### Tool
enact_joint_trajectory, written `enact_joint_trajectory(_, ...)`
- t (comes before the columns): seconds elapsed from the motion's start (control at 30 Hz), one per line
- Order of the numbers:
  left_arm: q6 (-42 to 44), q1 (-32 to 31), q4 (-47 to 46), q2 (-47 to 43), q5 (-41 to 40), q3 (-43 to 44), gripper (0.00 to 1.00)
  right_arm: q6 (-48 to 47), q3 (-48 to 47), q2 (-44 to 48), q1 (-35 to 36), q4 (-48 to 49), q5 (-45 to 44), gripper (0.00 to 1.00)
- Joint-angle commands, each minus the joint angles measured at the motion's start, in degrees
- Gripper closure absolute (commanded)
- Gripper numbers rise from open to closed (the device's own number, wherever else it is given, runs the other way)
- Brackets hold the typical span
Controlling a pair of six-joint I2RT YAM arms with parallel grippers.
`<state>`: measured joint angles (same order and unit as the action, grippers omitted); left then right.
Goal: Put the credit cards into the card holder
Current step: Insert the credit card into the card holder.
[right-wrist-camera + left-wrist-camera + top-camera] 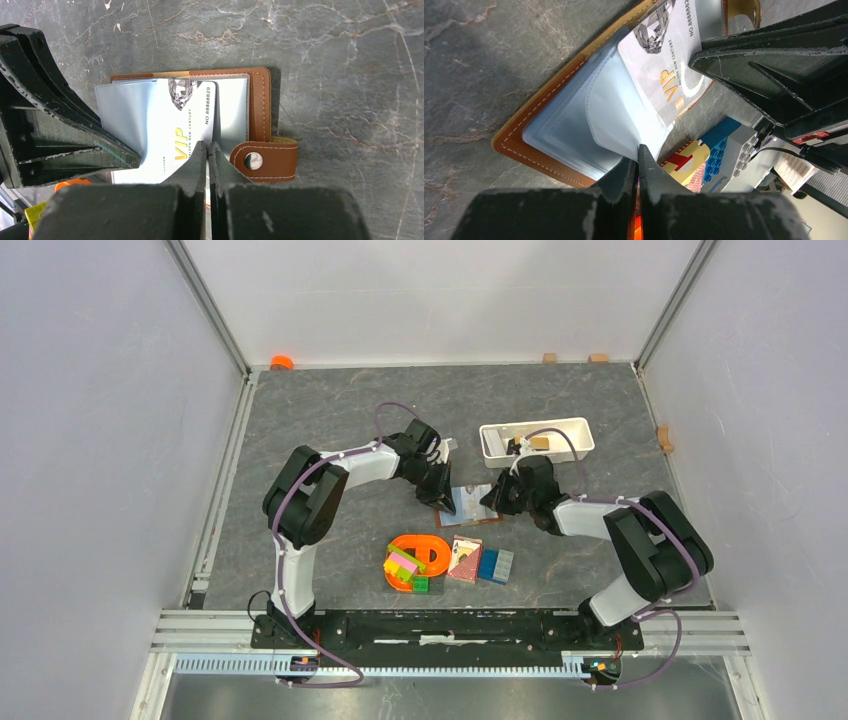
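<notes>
Right gripper [208,145] is clenched, tips pressed on the face of the silver VIP credit card [185,120]. Card lies over the clear sleeves of the card holder [260,100], which is open flat near the tabletop's centre, white tray [560,452] nearer the far edge. Left gripper [638,150]: jaws almost together at a sleeve edge, can't tell if pinching.
</notes>
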<state>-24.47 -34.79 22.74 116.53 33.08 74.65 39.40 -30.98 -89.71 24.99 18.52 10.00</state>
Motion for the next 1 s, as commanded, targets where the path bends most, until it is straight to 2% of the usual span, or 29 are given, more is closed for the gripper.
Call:
enact_joint_trajectory(0.0,5.98,0.56,5.41,2.91,-8.71,-0.46,0.89,-4.38,-1.82,-3.07,1.18,-7.56,-1.62,1.0)
enact_joint_trajectory(0.27,6.24,0.54,5.47,2.81,-10.24,-0.12,0.84,-6.04,-3.98,-3.67,2.77,-11.42,-3.42,1.0)
enact_joint_trajectory(0.67,7.65,1.21,5.41,2.36,-12.2,-0.03,0.84,-10.68,-5.98,-1.69,2.63,-17.71,-7.19,1.0)
enact_joint_trajectory(0.97,8.25,1.21,4.86,2.47,-11.35,0.32,0.8,-11.57,-8.34,-2.52,3.19,-18.12,-5.4,1.0)
